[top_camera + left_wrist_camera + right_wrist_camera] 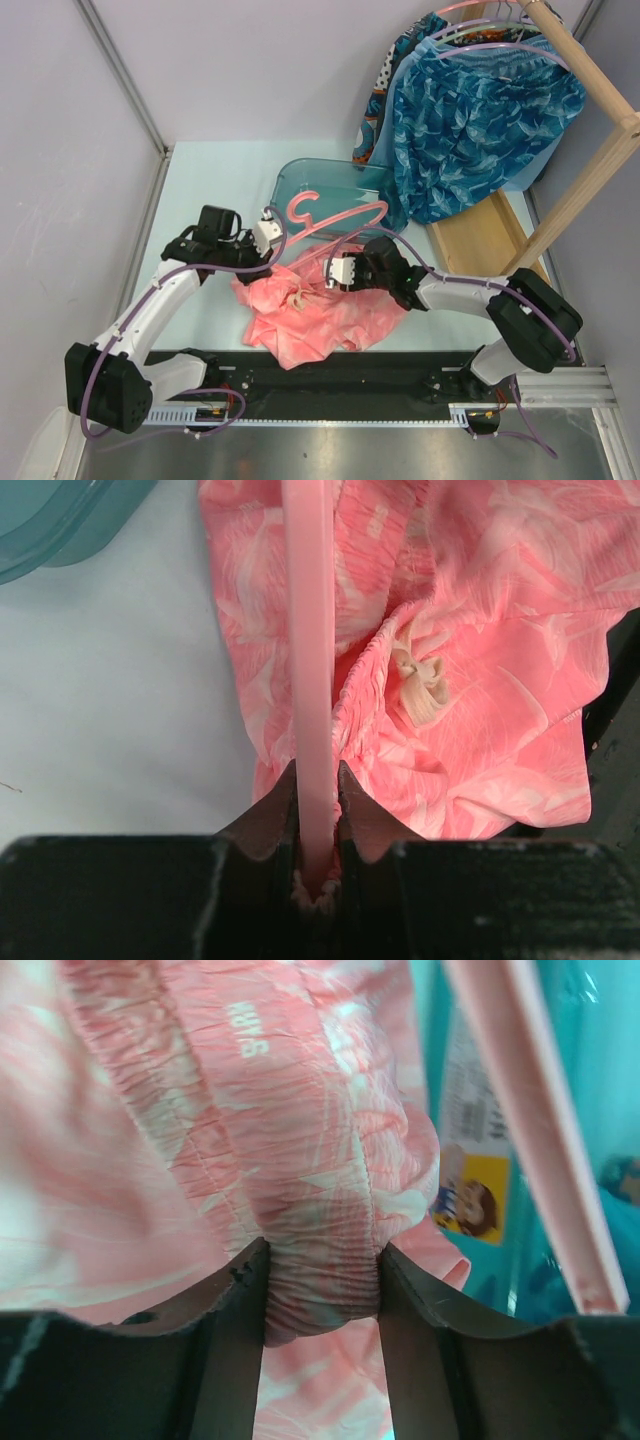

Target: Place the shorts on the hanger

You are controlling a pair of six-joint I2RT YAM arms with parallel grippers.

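my left hand [315,785] pinches the hanger [310,630] bar over the shorts [310,320] heaped on the tabletop [200,190]; right hand [322,1255], still part open, has their waistband between its fingers. teal bin [320,180] sits just behind, blue garments [480,130] beyond.

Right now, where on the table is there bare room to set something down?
Bare table at far left, bordered by the wall, the teal bin and the left arm. A smaller patch lies between that arm and the shorts. Crowded: the middle, with shorts, hanger, left pincer and right pincer; the right, with wooden rack and blue garments.
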